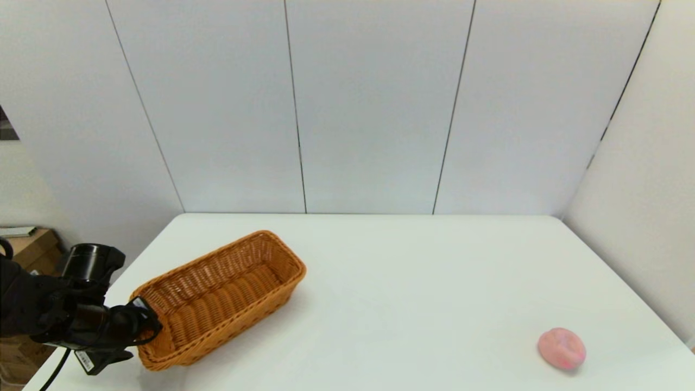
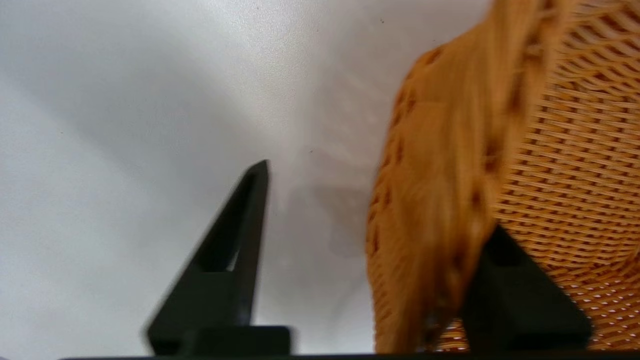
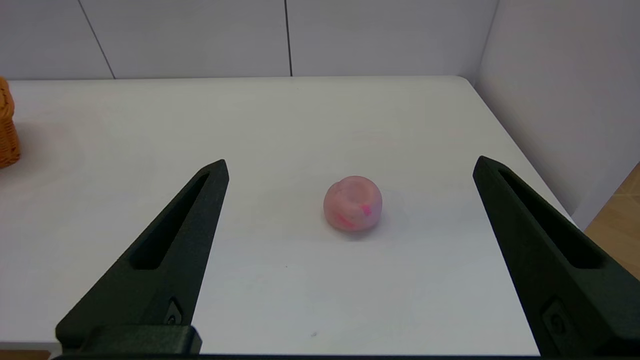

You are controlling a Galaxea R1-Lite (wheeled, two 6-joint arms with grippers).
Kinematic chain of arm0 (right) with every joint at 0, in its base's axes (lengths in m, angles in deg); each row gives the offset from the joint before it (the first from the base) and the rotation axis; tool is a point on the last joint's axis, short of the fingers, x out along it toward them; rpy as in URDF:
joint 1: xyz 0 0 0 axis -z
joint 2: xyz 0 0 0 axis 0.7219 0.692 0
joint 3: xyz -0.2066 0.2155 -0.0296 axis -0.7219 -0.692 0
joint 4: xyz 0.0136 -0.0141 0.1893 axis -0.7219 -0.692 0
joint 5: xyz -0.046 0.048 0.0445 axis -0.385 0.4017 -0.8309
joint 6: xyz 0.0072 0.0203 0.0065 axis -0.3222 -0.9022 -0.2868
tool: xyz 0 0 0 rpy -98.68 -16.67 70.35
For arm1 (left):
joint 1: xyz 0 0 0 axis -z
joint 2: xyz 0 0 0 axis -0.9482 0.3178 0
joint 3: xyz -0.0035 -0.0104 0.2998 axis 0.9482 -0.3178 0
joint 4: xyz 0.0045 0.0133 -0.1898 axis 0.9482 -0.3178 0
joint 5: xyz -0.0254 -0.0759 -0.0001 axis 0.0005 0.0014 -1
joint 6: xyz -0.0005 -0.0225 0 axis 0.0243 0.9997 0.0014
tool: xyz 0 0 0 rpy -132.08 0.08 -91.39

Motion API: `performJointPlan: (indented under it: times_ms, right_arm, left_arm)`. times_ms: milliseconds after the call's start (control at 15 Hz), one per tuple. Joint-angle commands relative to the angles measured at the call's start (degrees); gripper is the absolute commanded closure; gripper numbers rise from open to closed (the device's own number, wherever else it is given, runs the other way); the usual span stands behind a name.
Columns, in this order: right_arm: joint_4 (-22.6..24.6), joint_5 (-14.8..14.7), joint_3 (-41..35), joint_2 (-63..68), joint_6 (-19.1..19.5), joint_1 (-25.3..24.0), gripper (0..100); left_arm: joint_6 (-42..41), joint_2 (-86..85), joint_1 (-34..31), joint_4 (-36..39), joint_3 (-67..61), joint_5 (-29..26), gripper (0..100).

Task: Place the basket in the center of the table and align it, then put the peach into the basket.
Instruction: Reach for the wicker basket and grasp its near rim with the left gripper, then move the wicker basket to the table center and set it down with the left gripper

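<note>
The orange-brown wicker basket (image 1: 217, 296) lies slantwise on the left part of the white table (image 1: 412, 282), one short end toward the near-left corner. My left gripper (image 1: 145, 321) is at that near end and stands open astride the rim. In the left wrist view, one of the left gripper's (image 2: 378, 197) fingers is inside the basket (image 2: 440, 190) and the other outside, with a strip of table showing beside the wall. The pale-pink peach (image 1: 562, 348) rests near the table's front right. My right gripper (image 3: 351, 161) is open, with the peach (image 3: 353, 202) a short way ahead of its fingers.
White wall panels close off the back and the right side of the table. Cardboard boxes (image 1: 32, 244) stand on the floor beyond the left edge. The basket's far end (image 3: 7, 125) shows at the side of the right wrist view.
</note>
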Motion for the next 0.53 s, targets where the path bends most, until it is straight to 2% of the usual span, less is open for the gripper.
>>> performJointPlan:
  times_ms: [67,267,400,533]
  right_arm:
    - [0.0,0.0,0.0,0.1,0.0,0.0,0]
    - [0.0,0.0,0.0,0.1,0.0,0.0,0]
    - [0.0,0.0,0.0,0.1,0.0,0.0,0]
    - [0.0,0.0,0.0,0.1,0.0,0.0,0]
  left_arm:
    - [0.2,-3.0,0.2,-0.1,1.0,-0.1,100]
    - [0.2,-5.4,1.9,-0.1,2.0,-0.6,100]
    - [0.4,-10.6,8.2,-0.7,3.2,-1.7,100]
    - [0.6,-14.7,14.9,-5.5,7.9,-1.8,100]
